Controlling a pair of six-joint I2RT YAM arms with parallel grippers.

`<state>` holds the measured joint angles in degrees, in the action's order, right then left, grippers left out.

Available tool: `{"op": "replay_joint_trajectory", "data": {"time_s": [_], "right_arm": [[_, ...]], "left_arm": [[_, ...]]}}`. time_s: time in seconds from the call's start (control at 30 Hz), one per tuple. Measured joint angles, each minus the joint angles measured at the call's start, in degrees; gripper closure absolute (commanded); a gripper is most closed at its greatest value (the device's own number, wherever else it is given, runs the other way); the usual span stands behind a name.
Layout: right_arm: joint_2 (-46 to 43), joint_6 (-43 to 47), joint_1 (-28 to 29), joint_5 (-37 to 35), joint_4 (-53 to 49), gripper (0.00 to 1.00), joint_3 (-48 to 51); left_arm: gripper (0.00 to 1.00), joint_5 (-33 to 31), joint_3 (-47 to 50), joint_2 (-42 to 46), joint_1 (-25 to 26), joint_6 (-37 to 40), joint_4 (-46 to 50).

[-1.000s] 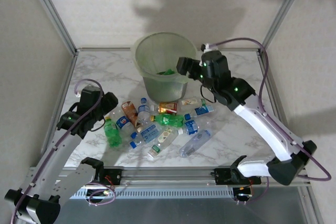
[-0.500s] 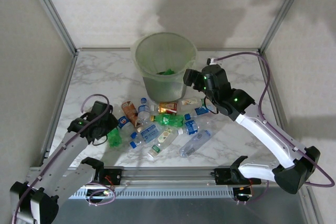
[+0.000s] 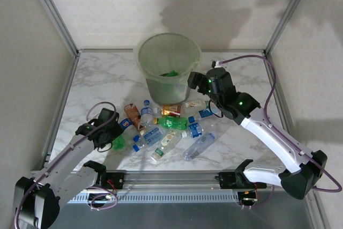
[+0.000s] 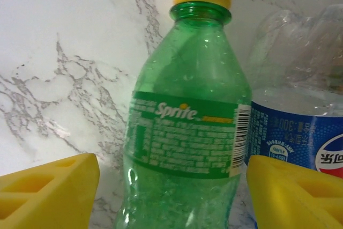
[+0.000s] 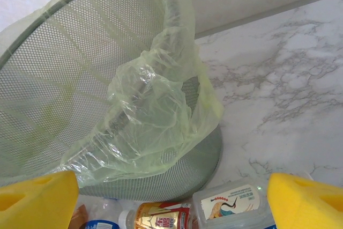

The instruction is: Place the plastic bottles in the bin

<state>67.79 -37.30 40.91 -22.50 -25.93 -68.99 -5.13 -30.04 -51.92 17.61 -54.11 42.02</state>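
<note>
Several plastic bottles (image 3: 170, 128) lie in a heap on the marble table in front of the bin (image 3: 161, 87), a round pale-green bucket with a liner bag, which holds something green (image 3: 170, 72). My left gripper (image 3: 111, 133) is low at the heap's left end. It stands open astride a green Sprite bottle (image 4: 187, 132) with a yellow cap, a small gap at each finger. A blue-labelled bottle (image 4: 300, 132) lies against that bottle's right side. My right gripper (image 3: 193, 80) hangs open by the bin's (image 5: 80, 79) right wall, above a clear bottle with a crane label (image 5: 230, 202) and a red-and-gold one (image 5: 161, 215).
Aluminium posts (image 3: 53, 14) rise at the table's back corners and a metal rail (image 3: 171, 176) runs along the near edge. Bare marble (image 3: 107, 73) lies left of the bin and to the right (image 3: 246, 79) of my right arm.
My left arm has dropped and swung towards the near edge, bringing its jaws around the green bottle. My right gripper has come down off the bin's rim to its right side.
</note>
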Motion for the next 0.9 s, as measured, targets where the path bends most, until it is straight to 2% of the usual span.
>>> {"op": "replay_joint_trajectory", "data": {"time_s": [0.3,0.7,0.9], "right_arm": [[0.79,0.00,-0.04,0.17,-0.07,0.07,-0.02],[1.18,0.00,-0.26,0.22,-0.42,0.07,-0.46],[1.22,0.00,-0.26,1.38,-0.42,0.08,-0.90]], "left_arm": [[0.26,1.31,2.93,-2.16,0.00,-1.11,-4.09],[0.36,2.12,4.83,-3.10,-0.07,-2.10,-6.36],[0.42,1.46,1.95,1.68,-0.04,-2.80,-3.56]]}}
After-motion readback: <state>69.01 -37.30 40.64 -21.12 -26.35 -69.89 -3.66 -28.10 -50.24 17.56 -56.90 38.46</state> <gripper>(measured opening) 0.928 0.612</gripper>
